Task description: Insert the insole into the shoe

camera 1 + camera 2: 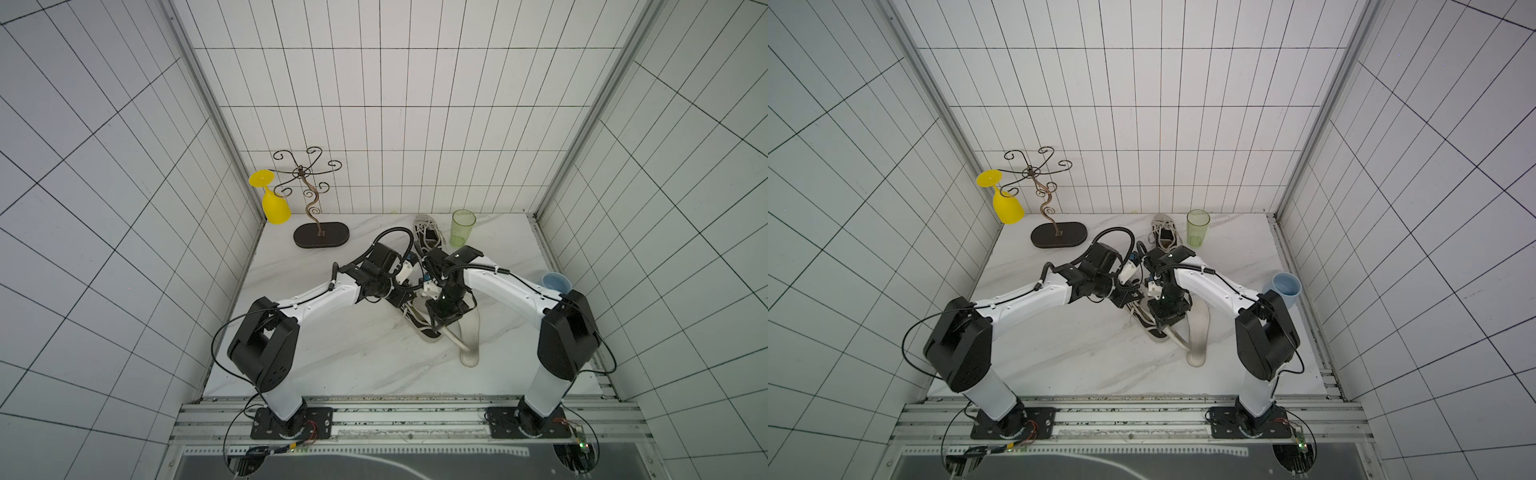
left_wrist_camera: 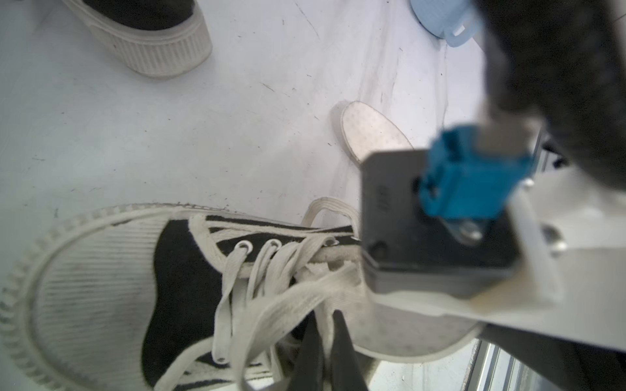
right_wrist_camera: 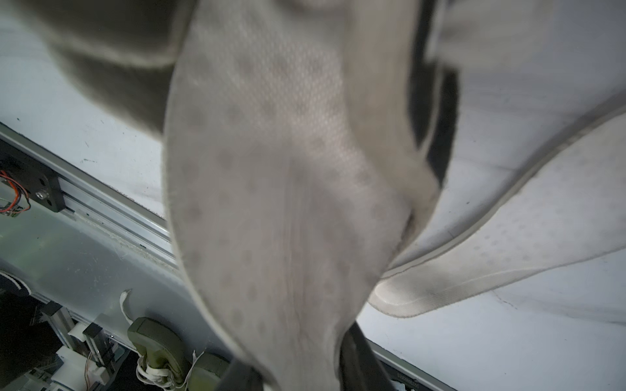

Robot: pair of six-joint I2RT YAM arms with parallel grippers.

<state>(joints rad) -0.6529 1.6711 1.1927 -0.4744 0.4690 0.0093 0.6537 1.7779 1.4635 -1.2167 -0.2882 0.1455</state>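
While left fingers point(image 2: 308, 365) sit closed over shoe point(image 2: 101, 287), insole point(image 3: 271, 186) lies clamped between right fingers point(image 3: 362, 365).

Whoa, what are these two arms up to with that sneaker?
Two robot arms are fitting an insole into a black-and-white sneaker on the table. The left end effector is shut on the sneaker near its laces, apparently steadying it. The right end effector pinches the insole, holding it up by the sneaker; whether any of it is inside yet is hidden. A second insole lies flat alongside, and another sneaker sits at the back.
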